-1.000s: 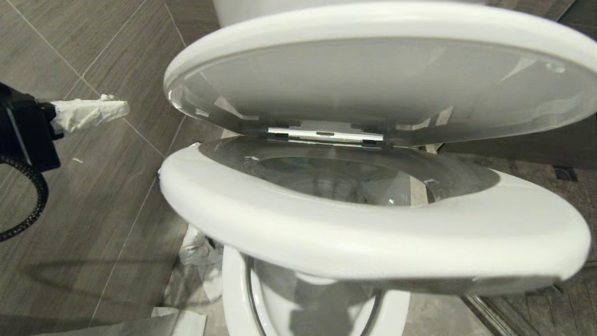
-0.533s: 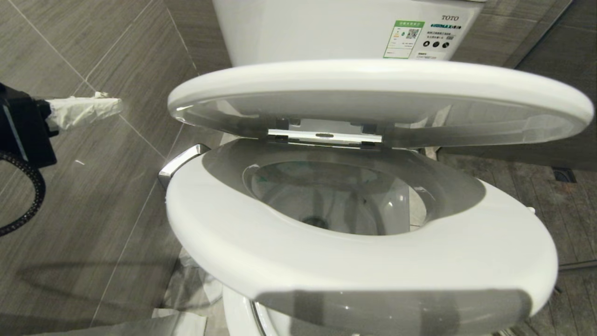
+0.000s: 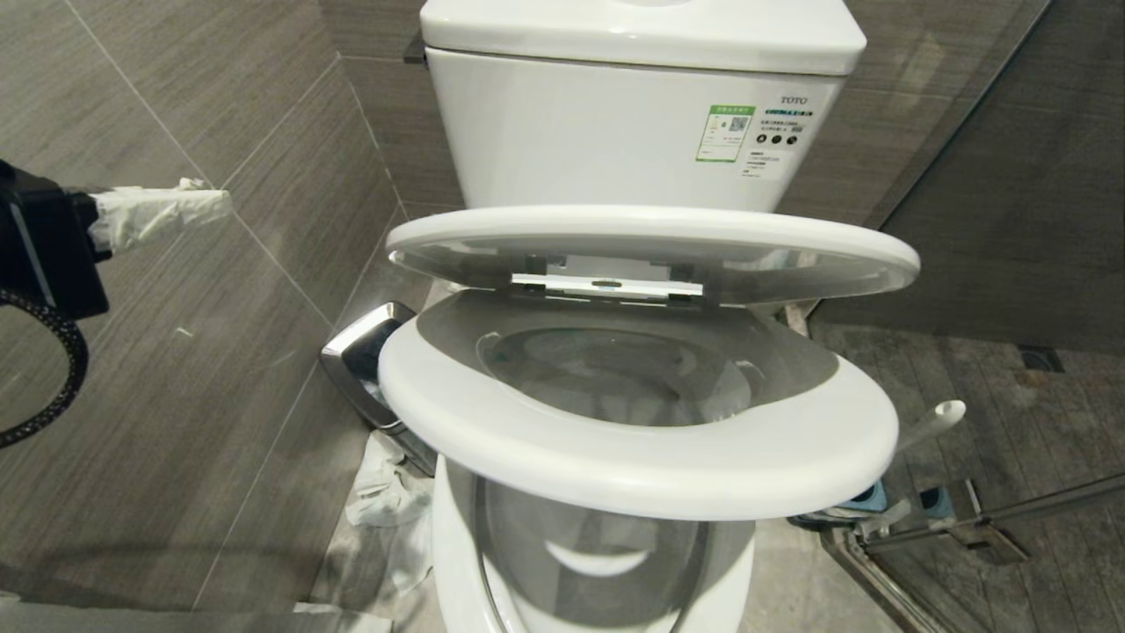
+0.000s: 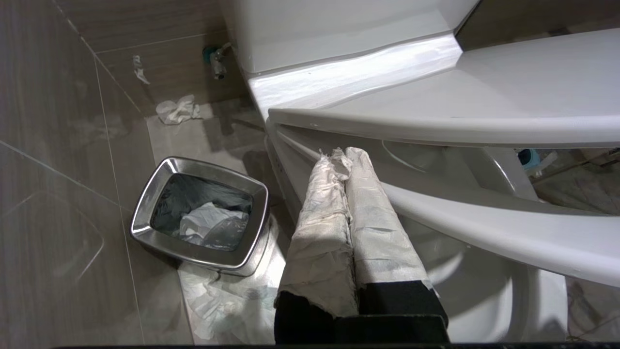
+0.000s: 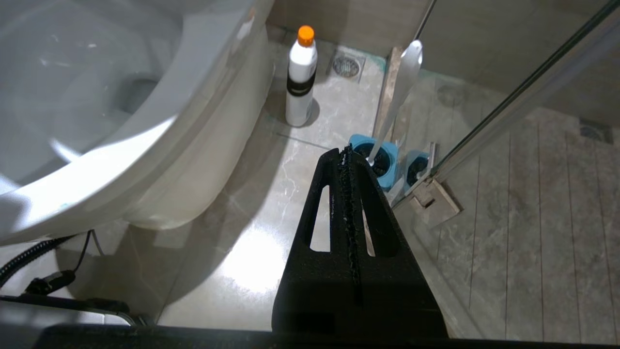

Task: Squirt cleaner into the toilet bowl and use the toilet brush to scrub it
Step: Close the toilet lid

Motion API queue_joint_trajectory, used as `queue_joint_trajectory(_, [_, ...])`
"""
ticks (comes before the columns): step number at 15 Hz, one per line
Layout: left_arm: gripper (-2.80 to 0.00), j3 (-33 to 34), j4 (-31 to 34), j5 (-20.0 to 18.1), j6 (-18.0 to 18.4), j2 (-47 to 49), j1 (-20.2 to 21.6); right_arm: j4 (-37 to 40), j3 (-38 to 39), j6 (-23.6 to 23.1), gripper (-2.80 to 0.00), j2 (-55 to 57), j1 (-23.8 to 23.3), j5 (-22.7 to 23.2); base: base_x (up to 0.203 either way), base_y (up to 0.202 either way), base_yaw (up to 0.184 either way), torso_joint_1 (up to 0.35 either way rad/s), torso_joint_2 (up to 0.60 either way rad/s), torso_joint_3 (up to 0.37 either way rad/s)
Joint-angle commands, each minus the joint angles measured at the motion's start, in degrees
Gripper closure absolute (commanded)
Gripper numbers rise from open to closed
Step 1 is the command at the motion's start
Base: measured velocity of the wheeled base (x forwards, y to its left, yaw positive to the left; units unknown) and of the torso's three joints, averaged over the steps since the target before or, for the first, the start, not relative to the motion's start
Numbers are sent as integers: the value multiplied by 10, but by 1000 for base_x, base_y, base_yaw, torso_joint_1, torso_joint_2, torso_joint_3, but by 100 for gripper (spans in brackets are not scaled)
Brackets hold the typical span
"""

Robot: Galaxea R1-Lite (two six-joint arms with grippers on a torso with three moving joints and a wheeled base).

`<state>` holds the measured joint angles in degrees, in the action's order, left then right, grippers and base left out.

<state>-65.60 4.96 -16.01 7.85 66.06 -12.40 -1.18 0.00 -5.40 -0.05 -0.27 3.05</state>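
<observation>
Left gripper (image 4: 341,157), tape-wrapped fingers pressed together on nothing, hovers off the toilet bowl's (image 3: 615,466) left flank, above the steel bin (image 4: 198,213), likely parked clear of the seat. Right gripper (image 5: 346,155), also closed and empty, hangs low by the bowl's right side, aimed toward the toilet brush (image 5: 399,87) standing in its blue holder (image 5: 375,160) against the glass partition. White orange-capped bottle (image 5: 300,77) stands on the floor by the bowl's base. Lid half-raised, so basin access looks tight.

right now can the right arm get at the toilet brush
Probably yes: the right gripper, shut, points at the toilet brush standing in its blue holder, with bare floor between; it must open first.
</observation>
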Motion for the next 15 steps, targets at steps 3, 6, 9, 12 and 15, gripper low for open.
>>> queue_joint_trajectory(3, [0, 15, 0, -3, 1, -3, 0, 0, 7, 0, 0, 0, 0, 0, 0, 0, 0, 0, 2, 197])
queue_joint_trajectory(6, [0, 25, 0, -5, 1, -5, -2, 0, 7, 0, 0, 0, 0, 0, 0, 0, 0, 0, 2, 202])
queue_joint_trajectory(9, [0, 35, 0, -6, 1, -9, -5, 0, 7, 0, 0, 0, 0, 0, 0, 0, 0, -2, 6, 203])
queue_joint_trajectory(12, [0, 52, 0, -7, 2, -18, -5, 0, 7, 0, 0, 0, 0, 0, 0, 0, 0, 10, 1, 204])
queue_joint_trajectory(15, [0, 61, 0, -9, 1, -19, -26, 0, 7, 0, 0, 0, 0, 0, 0, 0, 0, 0, 2, 132])
